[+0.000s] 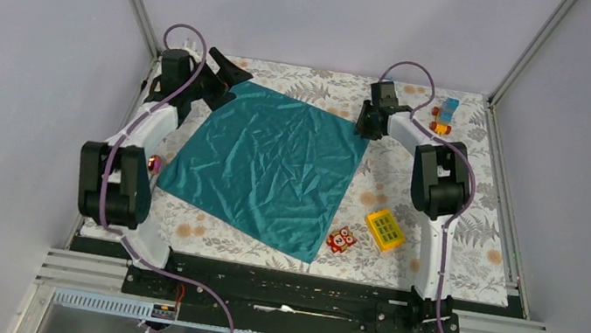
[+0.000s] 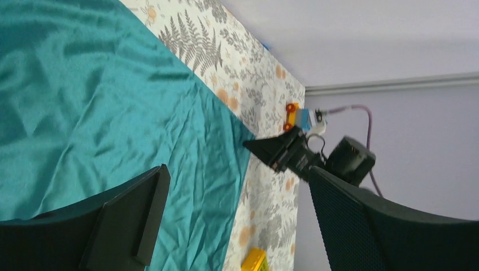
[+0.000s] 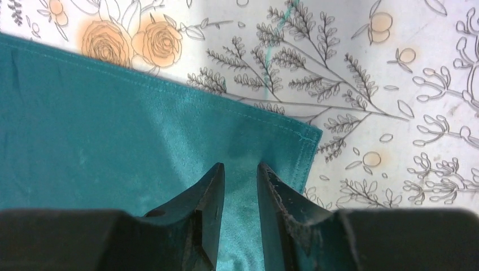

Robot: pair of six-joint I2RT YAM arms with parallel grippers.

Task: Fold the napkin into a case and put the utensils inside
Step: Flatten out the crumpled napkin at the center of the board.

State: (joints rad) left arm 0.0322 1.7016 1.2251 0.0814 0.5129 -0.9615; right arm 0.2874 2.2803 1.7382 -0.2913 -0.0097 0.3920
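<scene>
The teal napkin [image 1: 275,163] lies spread flat on the flowered table, slightly wrinkled, not folded into a case. My left gripper [image 1: 230,75] is open wide at the napkin's far left corner; the left wrist view [image 2: 237,175] shows cloth [image 2: 85,101] under it. My right gripper [image 1: 366,126] hangs over the far right corner. In the right wrist view its jaws [image 3: 241,166] stand a narrow gap apart above the flat cloth [image 3: 113,130], holding nothing. A small pink-red spoon bowl [image 1: 153,164] peeks out beside the left arm; the rest of the utensils is hidden.
A red owl toy [image 1: 341,240] and a yellow gridded block [image 1: 385,229] lie right of the napkin's near corner. A small blue and orange toy [image 1: 444,115] sits at the far right by the wall. Walls close in on three sides.
</scene>
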